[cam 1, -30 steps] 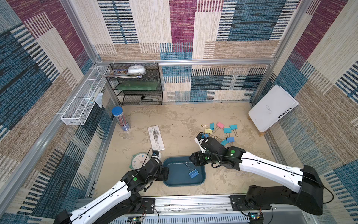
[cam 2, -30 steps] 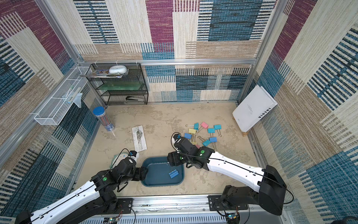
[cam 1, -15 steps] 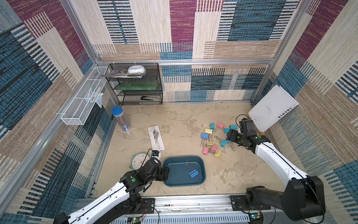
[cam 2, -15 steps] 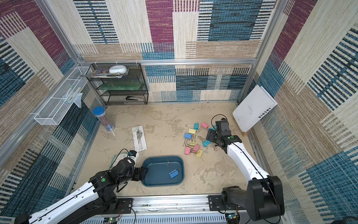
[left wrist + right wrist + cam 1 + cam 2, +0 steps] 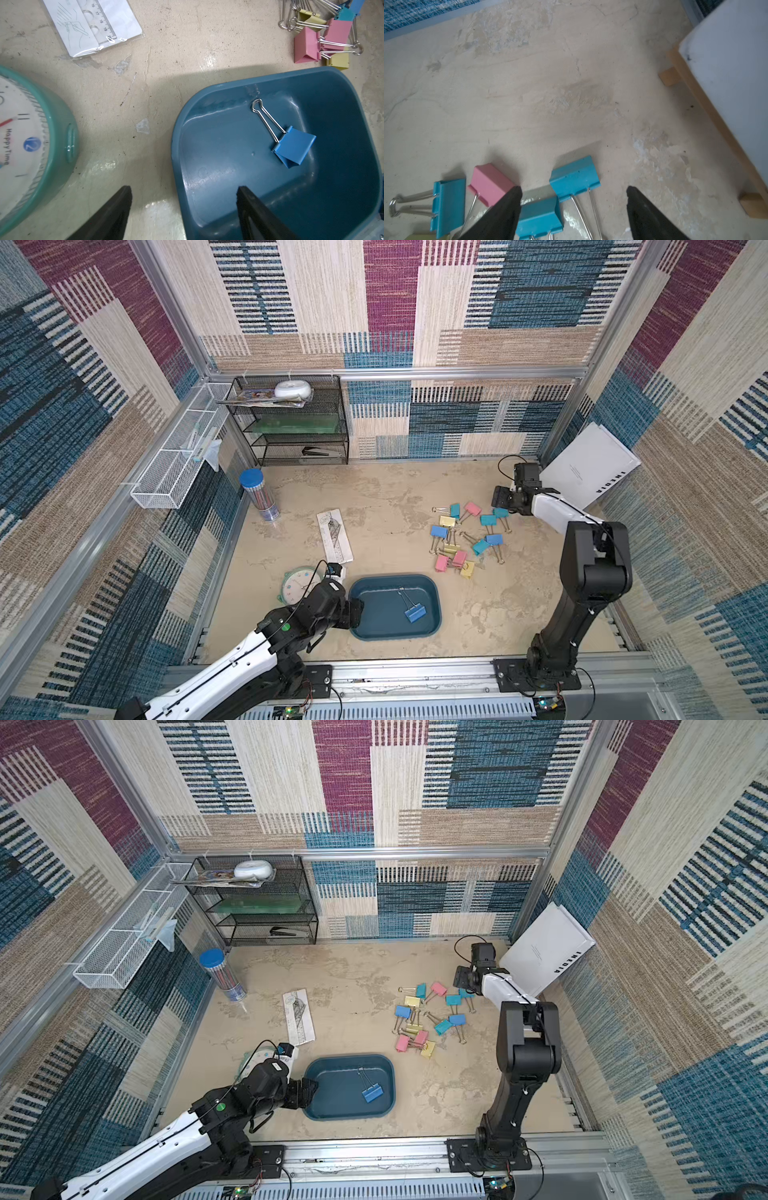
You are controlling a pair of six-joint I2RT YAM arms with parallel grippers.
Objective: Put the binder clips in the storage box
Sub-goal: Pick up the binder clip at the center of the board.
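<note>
Teal-blue storage box (image 5: 390, 577) at the near edge of the table (image 5: 374, 497), one blue binder clip (image 5: 414, 611) inside; loose binder clips (image 5: 465, 535) heaped close beyond its far right corner. Right gripper (image 5: 573, 191) wide open, empty, above a teal clip (image 5: 575, 178) at the heap's far edge: lower astride its body, close squarely, lift clear of tangled wire handles. Left gripper (image 5: 184, 190) open, empty, astride the box wall. One second earlier, right gripper over the box; left unchanged.
</note>
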